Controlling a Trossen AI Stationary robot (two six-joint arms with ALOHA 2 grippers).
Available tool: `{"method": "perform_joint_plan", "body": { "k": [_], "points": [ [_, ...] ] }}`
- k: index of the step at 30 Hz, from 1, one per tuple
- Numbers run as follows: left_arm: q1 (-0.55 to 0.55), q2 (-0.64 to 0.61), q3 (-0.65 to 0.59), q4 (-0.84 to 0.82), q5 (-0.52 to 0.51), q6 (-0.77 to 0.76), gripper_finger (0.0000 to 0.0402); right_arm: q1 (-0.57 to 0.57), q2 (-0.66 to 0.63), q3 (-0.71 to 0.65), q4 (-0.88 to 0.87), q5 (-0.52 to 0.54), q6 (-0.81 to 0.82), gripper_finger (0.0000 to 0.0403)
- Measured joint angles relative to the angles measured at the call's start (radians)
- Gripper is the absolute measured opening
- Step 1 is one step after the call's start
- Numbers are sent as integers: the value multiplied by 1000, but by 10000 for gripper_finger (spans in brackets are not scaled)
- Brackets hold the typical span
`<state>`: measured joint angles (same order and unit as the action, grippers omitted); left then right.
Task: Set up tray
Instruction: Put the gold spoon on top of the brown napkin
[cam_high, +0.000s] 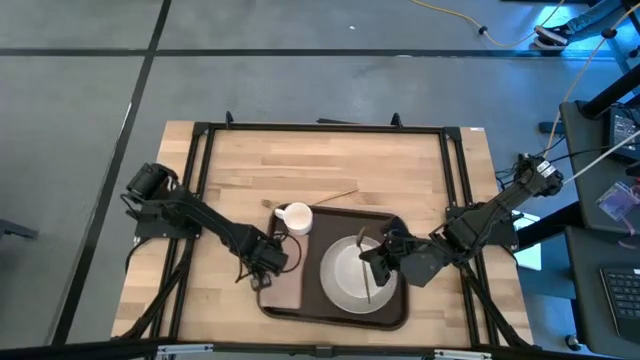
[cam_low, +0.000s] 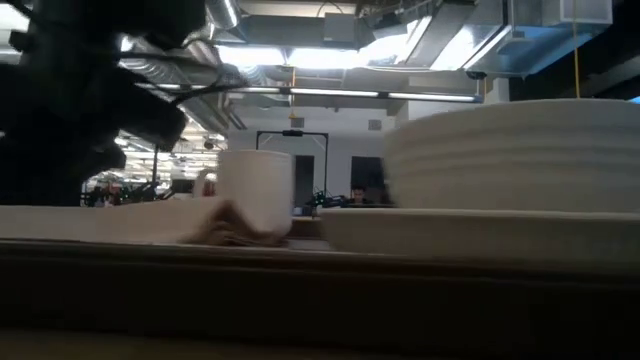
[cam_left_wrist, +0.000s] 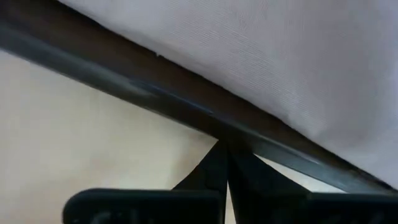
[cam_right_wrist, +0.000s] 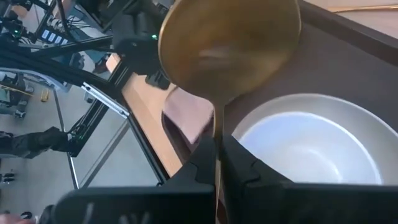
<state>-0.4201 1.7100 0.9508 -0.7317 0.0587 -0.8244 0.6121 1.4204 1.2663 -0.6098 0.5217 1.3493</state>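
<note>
The large dark brown rectangular tray (cam_high: 390, 312) sits low and centre on the wooden counter (cam_high: 400, 170). The right hand (cam_high: 372, 262) pinches a brass spoon (cam_right_wrist: 230, 50) above the white bowl (cam_high: 345, 275) — the left hand (cam_high: 262, 270) is closed, empty, at the tray's left edge beside the tan napkin (cam_high: 285, 290).

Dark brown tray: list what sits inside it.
The dark brown rectangular tray holds a white bowl on a plate, a white mug and a tan napkin. Grippers hide parts.

Overhead and level views share the tray (cam_high: 335, 305).

both grippers (cam_high: 268, 257) (cam_high: 372, 256) shut, only the left low
</note>
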Motion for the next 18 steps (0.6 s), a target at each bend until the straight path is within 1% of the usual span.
{"method": "perform_joint_plan", "body": {
  "k": [3, 6, 10, 11, 13, 16, 18],
  "points": [
    [1, -2, 0, 129, -4, -127, 2, 0, 0, 0, 0, 0, 17, 0],
    [4, -5, 0, 280, -36, -214, 2, -1, 10, 2, 0, 1, 61, 0],
    [24, -6, 2, 463, -95, -264, 1, -2, 54, 2, 14, -4, 140, 0],
    [30, -6, 2, 497, -104, -262, 2, -2, 70, 2, 20, -20, 160, 0],
    [44, -6, 2, 536, -108, -240, 2, -10, 104, 2, 29, -68, 193, 0],
    [64, -6, 2, 518, -108, -203, 1, -26, 165, 2, 78, -150, 239, 0],
    [75, -8, 2, 492, -108, -179, 1, -41, 208, 2, 156, -191, 245, 0]
  ]
}}
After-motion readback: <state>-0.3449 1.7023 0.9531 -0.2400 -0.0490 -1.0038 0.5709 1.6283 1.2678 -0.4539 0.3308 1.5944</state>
